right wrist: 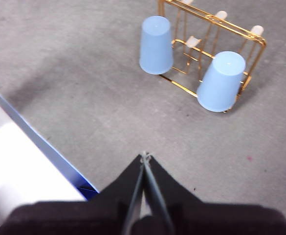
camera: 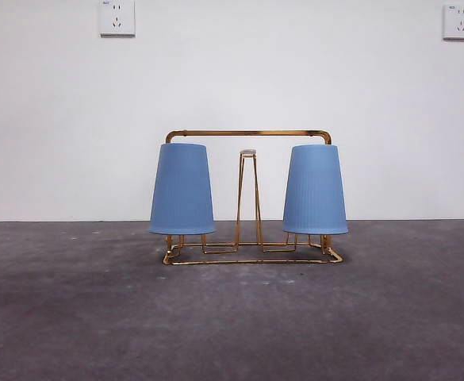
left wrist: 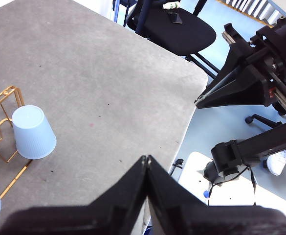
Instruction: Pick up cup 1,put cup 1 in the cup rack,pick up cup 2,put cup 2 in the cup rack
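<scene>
Both pairs of jaws are resting pressed together with nothing between them: the left gripper [left wrist: 146, 159] and the right gripper [right wrist: 143, 156] are each hanging high above the grey table [camera: 232, 317], well apart from the work.

Largest of the task's things, the cup rack [camera: 247, 133] is standing in the middle of the front view, its gold handle spanning the centre. Two blue cups are sitting upside down over pegs, one left of centre [camera: 182, 189] and one right of centre [camera: 315, 190], with a bare pale-tipped peg [camera: 248, 153] rising between them. Judging from this, both placements are looking done.

The cups are appearing light, thin-walled and finely ribbed, probably plastic, so squeezing gently across the tapered side near the closed end would be suiting them; a hard pinch could be deforming them. The wire rack seems light enough to slide if nudged.

Nothing is blocking the rack; two wall sockets [camera: 116, 17] are sitting in the upper corners.
</scene>
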